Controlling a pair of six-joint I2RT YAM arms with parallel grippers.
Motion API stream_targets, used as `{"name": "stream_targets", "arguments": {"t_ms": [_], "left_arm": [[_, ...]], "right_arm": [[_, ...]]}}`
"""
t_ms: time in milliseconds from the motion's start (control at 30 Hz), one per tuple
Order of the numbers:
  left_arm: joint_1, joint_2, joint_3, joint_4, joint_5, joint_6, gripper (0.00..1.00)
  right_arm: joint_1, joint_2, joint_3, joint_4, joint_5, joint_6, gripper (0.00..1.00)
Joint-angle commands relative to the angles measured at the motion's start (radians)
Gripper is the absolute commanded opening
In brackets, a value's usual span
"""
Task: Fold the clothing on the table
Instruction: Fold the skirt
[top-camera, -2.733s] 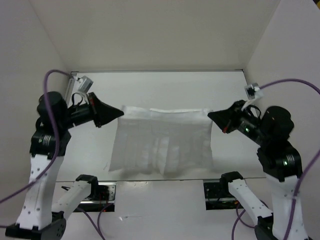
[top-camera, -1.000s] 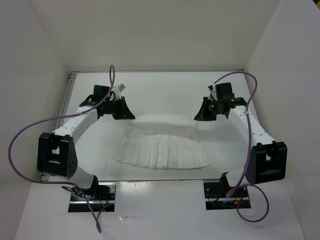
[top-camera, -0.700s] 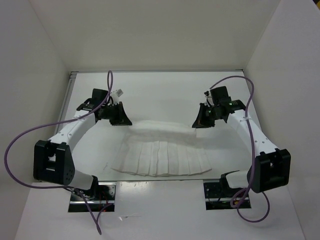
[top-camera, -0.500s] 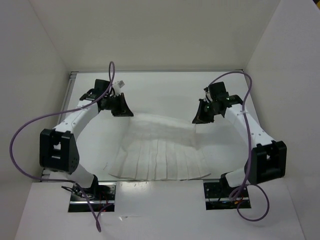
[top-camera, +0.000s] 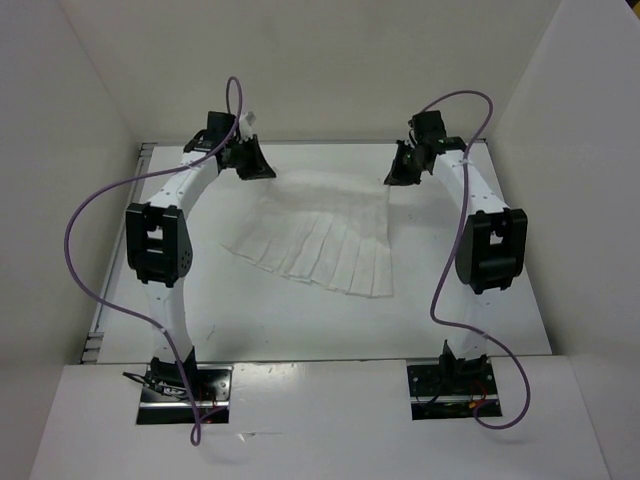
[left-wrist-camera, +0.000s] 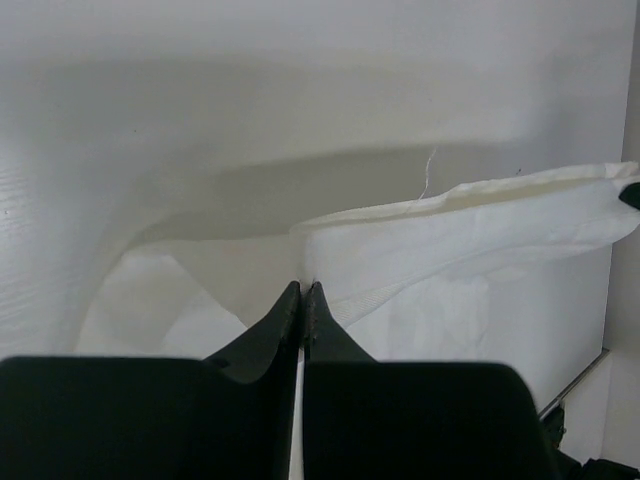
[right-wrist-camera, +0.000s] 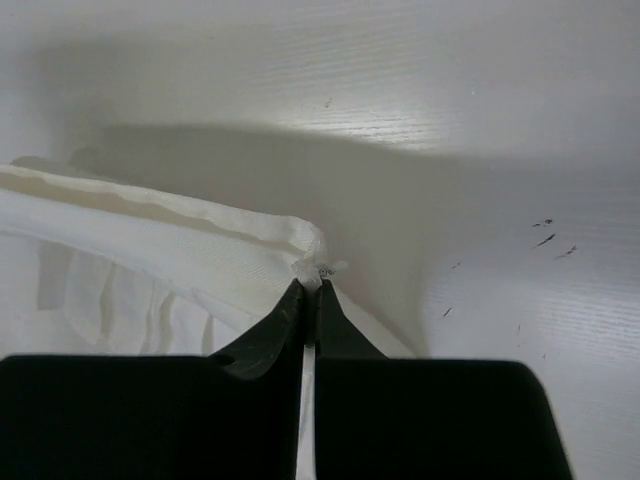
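**Item 1: clothing**. White pleated garment, waistband held up over the table and hem end lying on it, just short of the far wall. The waistband edge is nearest that wall and the hem fans away from it. The hem sits skewed, its right end furthest from the wall.

**Item 2: left gripper**. Clamped shut on the left waistband corner, close to the far wall. The wrist view shows the fingertips pinched on the cloth edge.

**Item 3: right gripper**. Clamped shut on the right waistband corner, equally close to the far wall.

**Change noted.** Within 3 seconds both arms have stretched out fully toward the far wall. They have dragged the garment with them from a spot well away from the wall, and the cloth, already stretched between them, has come down lower.

**Judgement.** This looks like laying-out, with no fold made yet. The corners likely need releasing or carrying back over the hem.

**Item 4: surroundings.** 2 purple cables loop above the arms. 2 base plates sit furthest from the far wall. Nothing lies on the cloth. The arms look close to full stretch, with the wall close ahead.
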Motion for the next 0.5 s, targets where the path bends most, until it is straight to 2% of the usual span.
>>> {"name": "stream_targets", "arguments": {"t_ms": [0,133,267,467], "left_arm": [[0.042,-0.055,-0.043,0.022,-0.075,-0.001,0.0],[0.042,-0.142,-0.273,0.087,-0.094,-0.011,0.0],[0.042,-0.265,-0.425,0.11,-0.16,-0.011,0.0],[0.051,-0.395,-0.504,0.119,-0.246,-0.02,0.0]], "right_arm": [[-0.034,-0.063,-0.016,0.004,0.046,-0.039,0.0],[-0.034,-0.195,-0.202,0.045,-0.023,-0.039,0.0],[0.024,-0.339,-0.397,0.033,-0.023,-0.048,0.0],[0.084,-0.562,-0.539,0.028,-0.048,-0.019,0.0]]}}
